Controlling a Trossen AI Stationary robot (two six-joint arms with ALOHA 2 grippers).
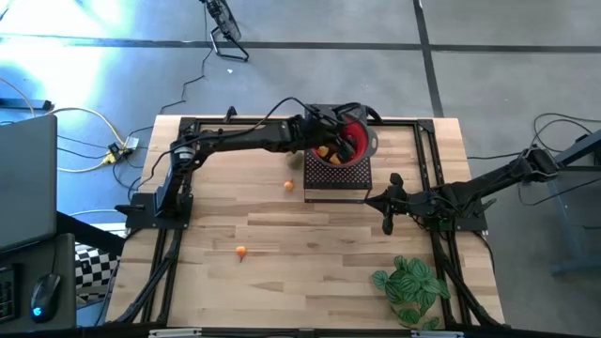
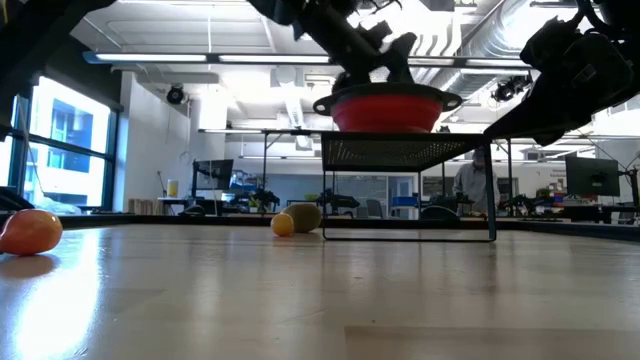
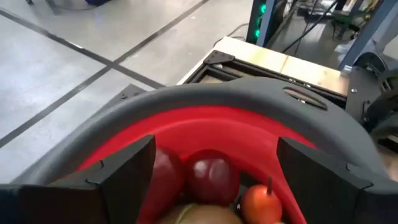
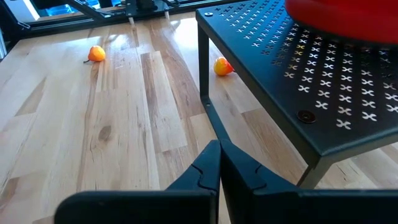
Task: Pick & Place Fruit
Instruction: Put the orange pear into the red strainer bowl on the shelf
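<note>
Fruit lies in two places in the high view: several pieces sit inside the red bowl (image 1: pixel 355 141) on the black perforated stand (image 1: pixel 335 178), and two orange pieces rest on the wooden table (image 1: pixel 282 263), one (image 1: pixel 288 185) just left of the stand, another (image 1: pixel 241 251) well apart toward the near edge. The left gripper (image 1: pixel 329 143) reaches over the bowl. The right gripper (image 1: pixel 389 223) waits beside the stand's right front corner, near the leafy plant (image 1: pixel 410 286).

From the low view, the bowl (image 2: pixel 387 107) stands on the stand (image 2: pixel 408 152) with the left arm above it. A yellow fruit (image 2: pixel 284 224) and a brownish-green one (image 2: pixel 304 216) lie near each other on the table; an orange one (image 2: pixel 30 231) sits at the far left.

The left wrist view shows the left gripper (image 3: pixel 214 171) with fingers (image 3: pixel 127 171) spread wide and holding nothing, directly over dark red fruit (image 3: pixel 211 177) and a small orange one (image 3: pixel 261 202) in the bowl (image 3: pixel 205 127).

The right wrist view shows the right gripper (image 4: pixel 219 163) pressed fully together, holding nothing, just beside the stand (image 4: pixel 311 81), with two orange fruits (image 4: pixel 96 54) (image 4: pixel 222 66) on the table beyond.
</note>
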